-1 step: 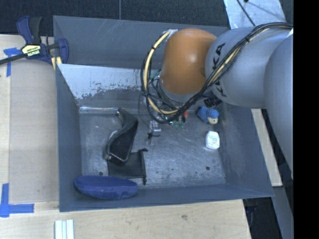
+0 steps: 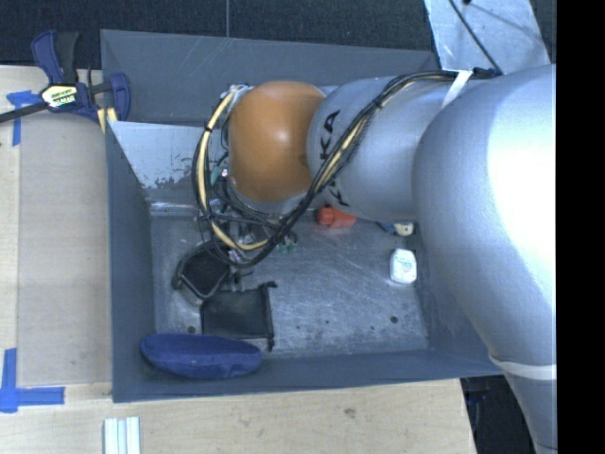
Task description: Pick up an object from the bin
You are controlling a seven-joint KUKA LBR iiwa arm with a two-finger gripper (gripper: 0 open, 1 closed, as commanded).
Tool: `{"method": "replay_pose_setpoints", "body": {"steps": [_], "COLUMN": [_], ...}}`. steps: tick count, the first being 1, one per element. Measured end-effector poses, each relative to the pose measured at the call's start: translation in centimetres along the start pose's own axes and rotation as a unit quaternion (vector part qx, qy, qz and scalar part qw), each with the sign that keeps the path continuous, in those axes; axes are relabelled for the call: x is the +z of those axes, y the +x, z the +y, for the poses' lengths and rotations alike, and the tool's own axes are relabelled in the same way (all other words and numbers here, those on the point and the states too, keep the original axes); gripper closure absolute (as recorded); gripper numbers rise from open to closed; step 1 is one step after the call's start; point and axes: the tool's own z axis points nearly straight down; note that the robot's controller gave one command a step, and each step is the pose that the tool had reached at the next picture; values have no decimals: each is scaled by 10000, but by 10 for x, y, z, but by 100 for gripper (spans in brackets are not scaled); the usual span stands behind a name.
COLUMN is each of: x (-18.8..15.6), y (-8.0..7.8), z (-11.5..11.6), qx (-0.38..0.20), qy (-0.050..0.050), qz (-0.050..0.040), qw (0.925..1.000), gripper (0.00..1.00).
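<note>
End effector (image 2: 233, 251): I see it under the orange cover (image 2: 269, 140), low over the left half of the bin floor. I cannot tell whether it is open or closed.
Nearest thing: a rounded black case (image 2: 201, 272) lies just left of and below the end effector. I cannot tell whether they touch.
Next out: a flat, squarish black pad (image 2: 238, 313) lies just below the case.
Lower-left corner: an oval blue pouch (image 2: 200, 356) lies against the bottom wall, beside the pad.
Right side: an orange piece (image 2: 333, 218) is partly hidden by the arm (image 2: 416, 159). A white piece (image 2: 403, 267) lies further right, well apart from the end effector.
Cables (image 2: 203, 173): looped round the cover's left side.
Bin (image 2: 128, 282): grey metal.
</note>
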Motion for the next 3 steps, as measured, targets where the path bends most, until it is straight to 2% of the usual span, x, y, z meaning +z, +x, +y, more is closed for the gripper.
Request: {"method": "replay_pose_setpoints", "body": {"steps": [1,2,3], "x": [-2,-117,-177], "y": [-1,13,15], "z": [-4,-12,-15], "qx": [29,64,127], "qy": [20,16,14], "qz": [-16,-11,-11], "qw": [10000,10000,9999], "gripper": [100,100,100]}}
